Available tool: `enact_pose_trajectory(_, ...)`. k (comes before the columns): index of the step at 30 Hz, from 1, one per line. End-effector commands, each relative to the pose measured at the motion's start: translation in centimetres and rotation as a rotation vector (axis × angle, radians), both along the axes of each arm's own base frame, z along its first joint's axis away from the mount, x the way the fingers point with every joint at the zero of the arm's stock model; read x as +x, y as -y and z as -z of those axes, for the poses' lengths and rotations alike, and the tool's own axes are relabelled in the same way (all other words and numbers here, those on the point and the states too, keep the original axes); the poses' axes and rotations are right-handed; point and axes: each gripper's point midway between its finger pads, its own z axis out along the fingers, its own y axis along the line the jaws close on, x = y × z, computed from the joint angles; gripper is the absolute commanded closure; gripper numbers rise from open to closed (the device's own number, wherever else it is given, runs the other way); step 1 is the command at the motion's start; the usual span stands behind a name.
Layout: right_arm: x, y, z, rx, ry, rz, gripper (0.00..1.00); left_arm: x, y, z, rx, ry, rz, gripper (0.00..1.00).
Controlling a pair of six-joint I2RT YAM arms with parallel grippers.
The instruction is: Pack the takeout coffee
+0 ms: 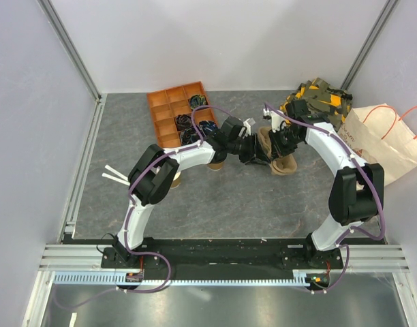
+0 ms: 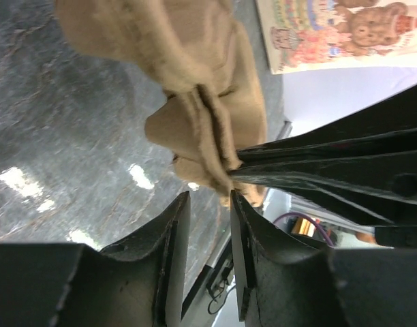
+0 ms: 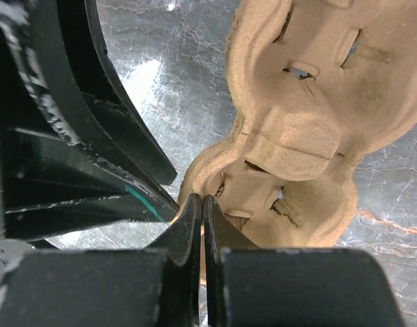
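Observation:
A moulded brown pulp cup carrier [image 1: 283,165] is held up off the table, pockets up [image 3: 297,122]. My right gripper [image 3: 202,201] is shut on its near rim; in the top view it [image 1: 275,146] sits over the carrier's left side. My left gripper [image 2: 210,199] is open with a narrow gap, its tips just short of the carrier's pinched edge [image 2: 208,136], beside the right gripper's fingers [image 2: 317,163]. Nothing lies between the left jaws. Two tan cups [image 1: 173,180] [image 1: 215,164] peek out from under the left arm. Their tops are hidden, so I cannot tell which one is the takeout coffee.
An orange divided box [image 1: 169,109] with small dark items stands at the back left. A white paper bag [image 1: 385,139] lies at the right edge, with a camouflage-patterned bundle [image 1: 321,99] behind it. White sticks [image 1: 113,176] lie at the left.

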Motion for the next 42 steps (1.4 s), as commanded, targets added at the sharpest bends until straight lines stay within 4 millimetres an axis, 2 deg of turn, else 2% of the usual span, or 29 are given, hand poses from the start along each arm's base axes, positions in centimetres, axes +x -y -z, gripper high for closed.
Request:
enact_pose_trajectory(1, 0.0, 0.0, -0.3, 0.001, 0.027, -0.015, 1.00, 0.3, 0.4, -3.0, -0.104, 0.019, 0.001, 0.63)
enact_pose_trajectory(6, 0.0, -0.3, -0.6, 0.016, 0.030, -0.016, 1.00, 0.7, 0.5, -3.3, -0.118, 0.031, -0.004, 0.63)
enact_pose_trajectory(11, -0.2, -0.5, -1.3, 0.031, 0.031, -0.018, 1.00, 1.0, 0.5, -1.4, -0.089, 0.001, -0.014, 0.64)
enact_pose_trajectory(18, -0.3, -0.9, -1.9, 0.048, 0.021, -0.024, 1.00, 1.3, 0.8, -0.1, -0.070, -0.025, -0.017, 0.68)
enact_pose_trajectory(25, -0.1, -1.2, -2.7, 0.064, 0.016, -0.026, 1.00, 1.9, 0.5, 1.3, -0.050, -0.051, -0.038, 0.80)
enact_pose_trajectory(30, 0.2, -1.0, -3.2, 0.055, 0.027, -0.023, 1.00, 2.0, 0.2, 1.9, -0.043, -0.083, -0.052, 0.98)
enact_pose_trajectory(37, 0.1, -0.4, -2.7, 0.022, 0.025, -0.020, 1.00, 2.1, -0.1, 2.7, -0.060, -0.152, -0.077, 0.98)
enact_pose_trajectory(42, 0.0, -0.6, -3.5, 0.033, 0.047, -0.030, 1.00, 1.9, -0.4, 3.9, -0.042, -0.194, -0.091, 0.98)
